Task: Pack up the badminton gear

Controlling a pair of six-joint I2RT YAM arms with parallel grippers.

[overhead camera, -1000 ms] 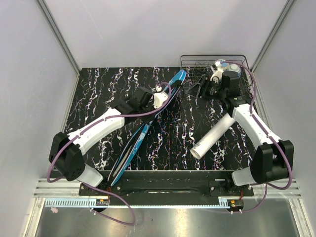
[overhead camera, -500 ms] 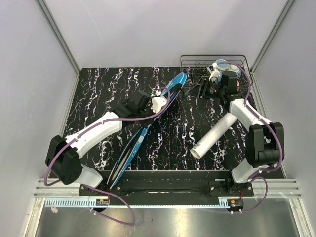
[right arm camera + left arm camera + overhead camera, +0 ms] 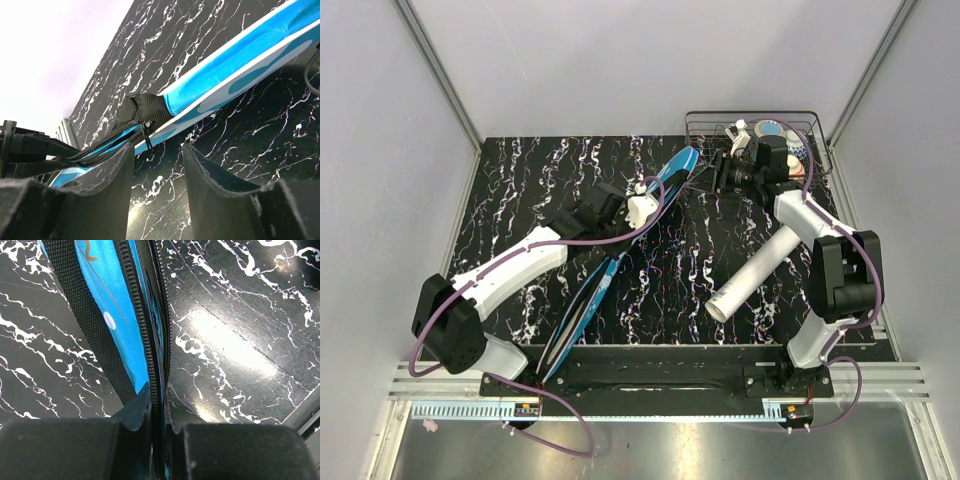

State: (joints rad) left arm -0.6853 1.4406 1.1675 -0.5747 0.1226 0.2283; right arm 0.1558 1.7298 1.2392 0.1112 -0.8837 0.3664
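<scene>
Table: black with white veining; it carries all items.

Racket bag: teal. It stands on edge on a diagonal, from the near edge by the left arm's base to the far centre.

Wire rack: black. It stands at the far right corner with a blue-rimmed cup inside, partly hidden by the right arm.

White tube: it lies on its side, right of the bag and well apart from it.

Left gripper: clamped narrow on the bag's zipper edge, about midway along the bag.

Right gripper: well above the table by the bag's far end, just beside the rack. Its jaws stand moderately apart and grip nothing.

Black webbing tab: it sits on the bag's edge, just beyond the right gripper's fingertips.
</scene>
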